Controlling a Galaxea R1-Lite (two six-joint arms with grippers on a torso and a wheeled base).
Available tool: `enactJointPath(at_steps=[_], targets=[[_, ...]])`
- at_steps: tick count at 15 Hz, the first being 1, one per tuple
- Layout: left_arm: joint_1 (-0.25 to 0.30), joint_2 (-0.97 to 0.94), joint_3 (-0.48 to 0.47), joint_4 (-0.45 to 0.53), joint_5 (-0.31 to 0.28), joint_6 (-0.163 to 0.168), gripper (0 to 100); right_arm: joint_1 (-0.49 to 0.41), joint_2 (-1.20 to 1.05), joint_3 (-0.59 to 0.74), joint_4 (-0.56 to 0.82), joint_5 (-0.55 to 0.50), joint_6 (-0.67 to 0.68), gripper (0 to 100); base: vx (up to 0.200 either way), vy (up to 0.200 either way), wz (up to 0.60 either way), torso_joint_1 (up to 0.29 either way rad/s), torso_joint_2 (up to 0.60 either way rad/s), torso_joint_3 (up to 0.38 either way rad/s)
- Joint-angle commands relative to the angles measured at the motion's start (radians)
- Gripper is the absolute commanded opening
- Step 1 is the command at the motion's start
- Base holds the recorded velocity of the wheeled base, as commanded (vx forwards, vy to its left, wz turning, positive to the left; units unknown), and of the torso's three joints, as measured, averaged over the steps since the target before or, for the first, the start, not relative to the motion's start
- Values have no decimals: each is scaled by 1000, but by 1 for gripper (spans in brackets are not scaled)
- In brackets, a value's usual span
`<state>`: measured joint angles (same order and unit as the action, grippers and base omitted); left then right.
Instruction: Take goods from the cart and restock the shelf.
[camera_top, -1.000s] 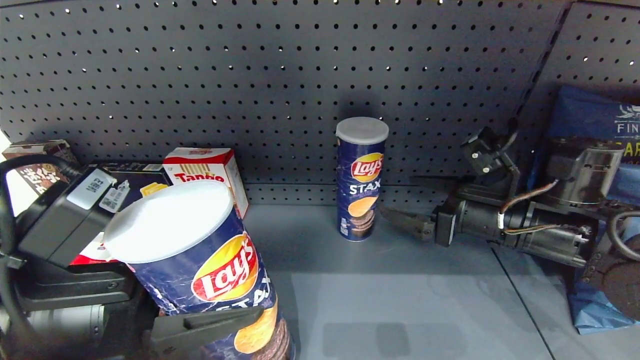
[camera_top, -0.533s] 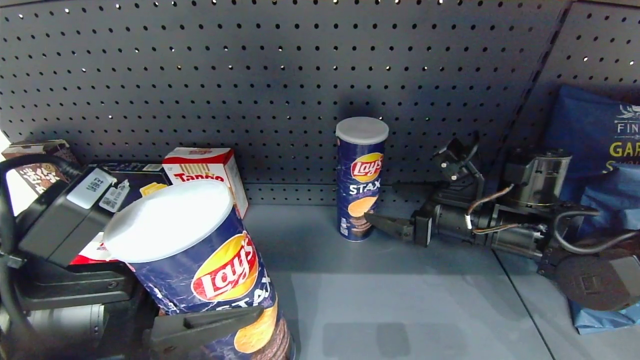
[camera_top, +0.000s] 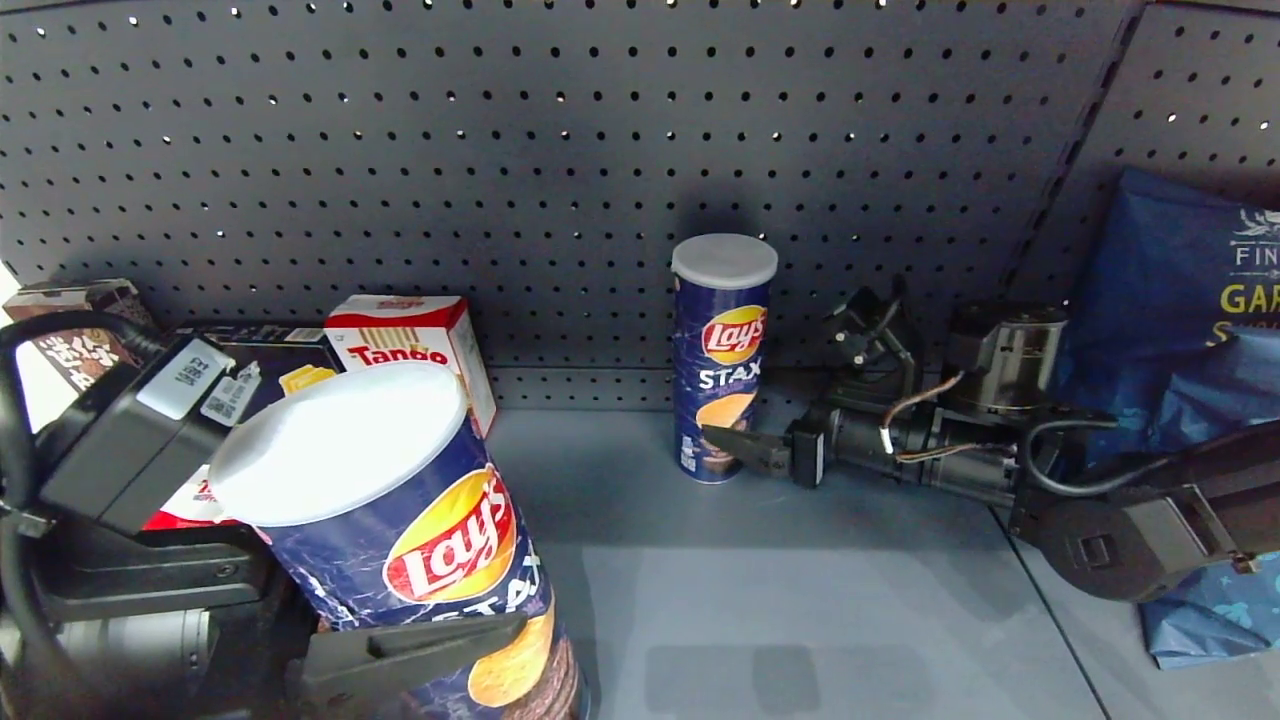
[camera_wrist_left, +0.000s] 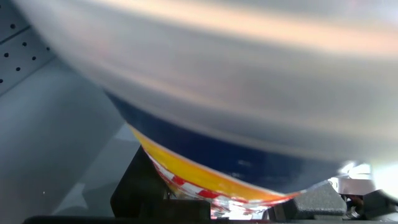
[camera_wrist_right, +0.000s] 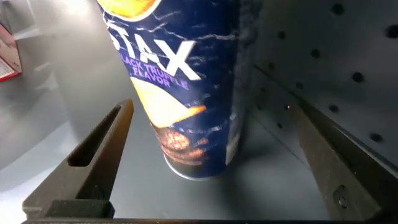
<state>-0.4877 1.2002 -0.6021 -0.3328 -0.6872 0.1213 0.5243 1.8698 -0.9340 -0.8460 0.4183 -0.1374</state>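
A dark pegboard wall (camera_top: 500, 150) is seen across the back, and a grey shelf (camera_top: 800, 600) is laid out below it. At the robot's far right, large blue bags (camera_top: 1180, 290) are propped against the wall, reaching down to the shelf floor.

The near can (camera_top: 400, 500), a blue chip tube with a white lid, is held close to the head camera at the robot's left and is tilted slightly. It is pinched by the left gripper (camera_top: 430, 630), one dark finger of which is pressed across the lower part of the tube. In the left wrist view the blue and yellow wall of this can (camera_wrist_left: 205, 168) is seen close up.

The far can (camera_top: 722, 360), a tube of the same kind, is stood upright on the shelf just in front of the pegboard wall, near the middle. The right gripper (camera_wrist_right: 208, 168) is held low at its base with the fingers (camera_wrist_right: 93, 168) spread, one on each side of the tube. A gap is seen on the wall side.

A red-and-white box (camera_top: 420, 340) is stood behind the near can against the wall. A brown box (camera_top: 70, 320) is placed farther left.
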Motion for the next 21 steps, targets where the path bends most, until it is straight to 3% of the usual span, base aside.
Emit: enactJointPath(at_steps=[1,11,12,18,21], targets=[[0,1,1,0,0,0,0,7,20,-17,-1,0,-1,100,0,0,0,0,0,0],[0,-1,1,0,0,0,0,42,129,-106,-30,16,-1,100,0,0,0,0,0,0],[1,-2,1,0,0,-2,0,43,137,-106,-50,27,-1,0,0,0,0,0,0,0],[1,-2,1,0,0,-2,0,66,85,-62,-51,19,-1,0,0,0,0,0,0,0],[1,-2,1,0,0,-2,0,103,-27,12,-31,-58,2,0,0,0,0,0,0,0]])
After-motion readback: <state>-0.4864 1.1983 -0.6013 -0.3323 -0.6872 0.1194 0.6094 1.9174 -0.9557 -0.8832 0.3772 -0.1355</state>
